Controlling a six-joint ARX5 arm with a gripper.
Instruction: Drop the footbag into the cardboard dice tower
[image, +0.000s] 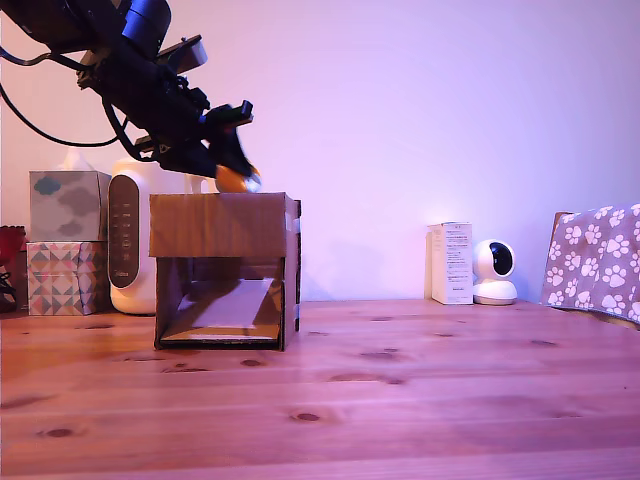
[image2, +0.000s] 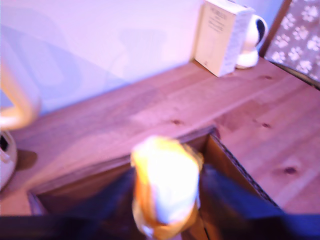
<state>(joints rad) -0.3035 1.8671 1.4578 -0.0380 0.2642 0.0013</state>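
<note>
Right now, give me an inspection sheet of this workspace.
Surface: wooden table, knotty planks, bare in front.
Job's things: footbag held just above the open top of the cardboard dice tower; wrist view shows it over the opening.
Clutter: two stacked tissue boxes, a white appliance, a white carton, a small white camera, a paw-print cloth.
Pincer: pincer opening around the footbag.
Cables: black cable looping from the arm.
Surroundings: plain pale wall; a dark red object at the left edge.
</note>
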